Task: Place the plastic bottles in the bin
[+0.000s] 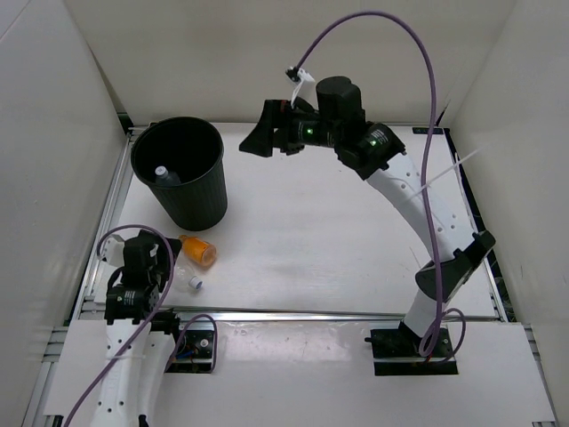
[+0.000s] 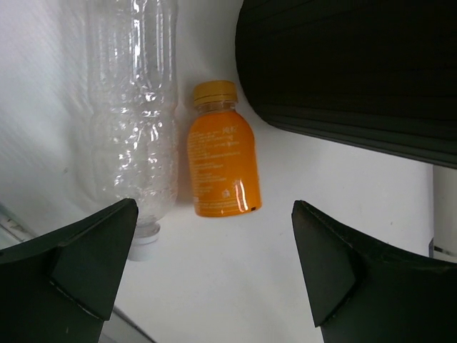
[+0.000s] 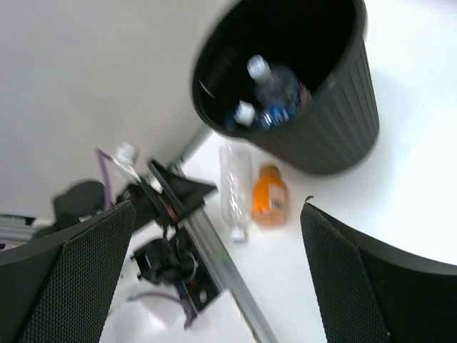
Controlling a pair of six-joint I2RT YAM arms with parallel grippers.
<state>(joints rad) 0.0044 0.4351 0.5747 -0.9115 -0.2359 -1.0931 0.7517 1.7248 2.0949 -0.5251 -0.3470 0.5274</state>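
Note:
The black bin [image 1: 200,191] stands at the back left. It holds a blue-labelled bottle [image 3: 283,98] and another white-capped bottle [image 3: 243,114]. The short orange bottle [image 1: 198,252] and the clear unlabelled bottle [image 1: 185,269] lie side by side on the table in front of the bin. My left gripper [image 2: 214,246] is open and empty, just short of the orange bottle [image 2: 220,153] and the clear bottle [image 2: 136,121]. My right gripper [image 1: 258,138] is open and empty, held high to the right of the bin. It looks down on the bin [image 3: 335,121] and both loose bottles.
The bin's wall [image 2: 350,71] is close behind the orange bottle. A metal rail [image 1: 98,240] runs along the table's left edge beside my left arm. White walls enclose the table on three sides.

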